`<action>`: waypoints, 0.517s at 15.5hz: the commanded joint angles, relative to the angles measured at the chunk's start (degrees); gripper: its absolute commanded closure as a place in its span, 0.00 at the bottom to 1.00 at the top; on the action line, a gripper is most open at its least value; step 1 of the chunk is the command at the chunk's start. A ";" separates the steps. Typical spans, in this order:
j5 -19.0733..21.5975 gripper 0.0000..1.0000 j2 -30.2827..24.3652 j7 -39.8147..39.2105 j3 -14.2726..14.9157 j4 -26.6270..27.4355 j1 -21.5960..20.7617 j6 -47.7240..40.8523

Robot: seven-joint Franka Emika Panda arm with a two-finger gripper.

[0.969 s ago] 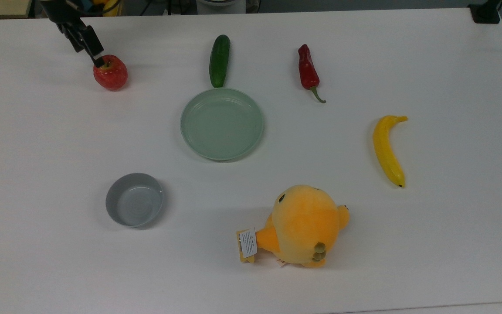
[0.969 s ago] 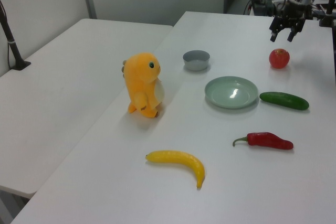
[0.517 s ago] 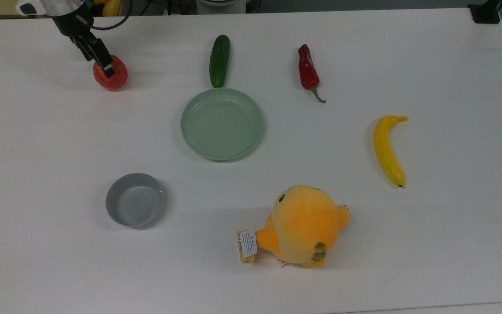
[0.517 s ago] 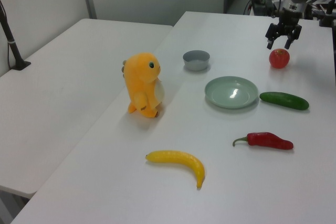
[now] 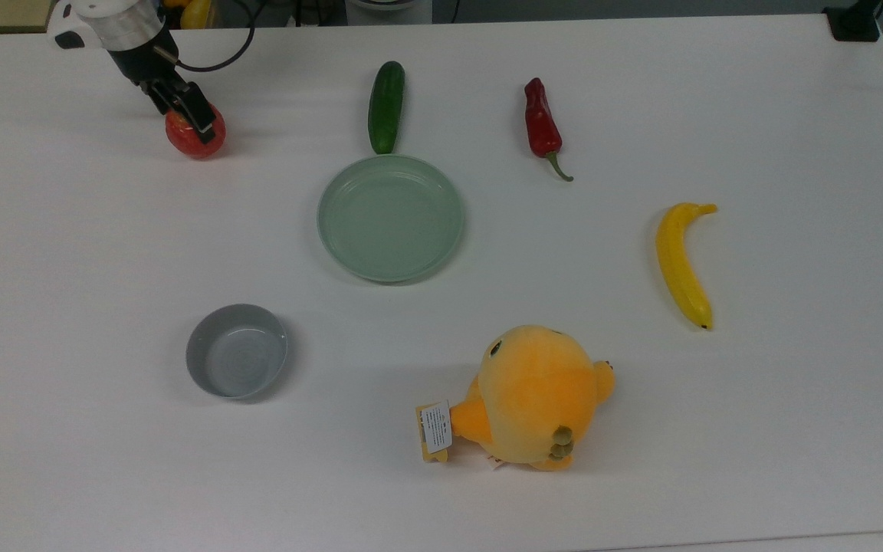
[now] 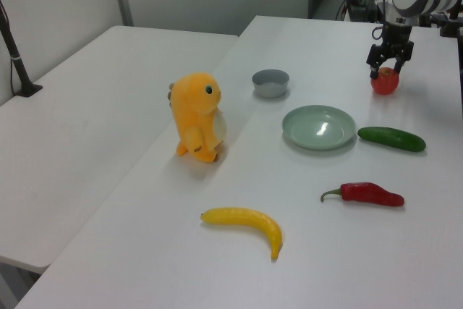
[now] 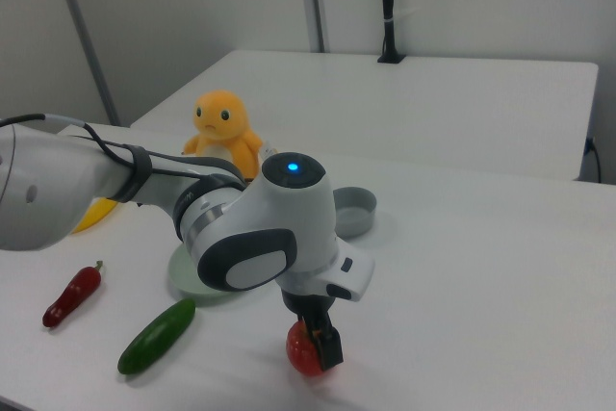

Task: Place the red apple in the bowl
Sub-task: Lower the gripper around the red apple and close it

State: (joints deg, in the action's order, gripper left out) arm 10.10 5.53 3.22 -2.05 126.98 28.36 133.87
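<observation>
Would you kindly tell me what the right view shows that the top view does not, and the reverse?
The right view gives the blue light on the arm and a second table behind. The top view gives the banana whole and the toy's tag. Both show the pincer at the apple, with the bowl apart from them.

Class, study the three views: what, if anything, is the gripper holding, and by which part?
Nothing is clearly held. The gripper straddles the top of the red apple, which sits on the table; whether the fingers press its sides cannot be told.
</observation>
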 commanded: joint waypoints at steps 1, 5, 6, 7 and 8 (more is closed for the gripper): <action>-1.13 0.48 -0.17 0.74 0.21 0.81 -1.37 0.96; -1.13 0.71 -0.17 0.03 0.21 0.81 -1.29 1.22; -1.13 0.71 -0.17 0.03 0.21 0.73 -1.29 1.22; -1.13 0.71 -0.17 0.03 0.21 0.81 -1.29 1.22; -1.13 0.71 -0.17 0.03 0.21 0.64 -1.37 1.22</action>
State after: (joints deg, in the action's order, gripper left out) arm 9.81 5.81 3.18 -2.07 126.84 27.61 133.87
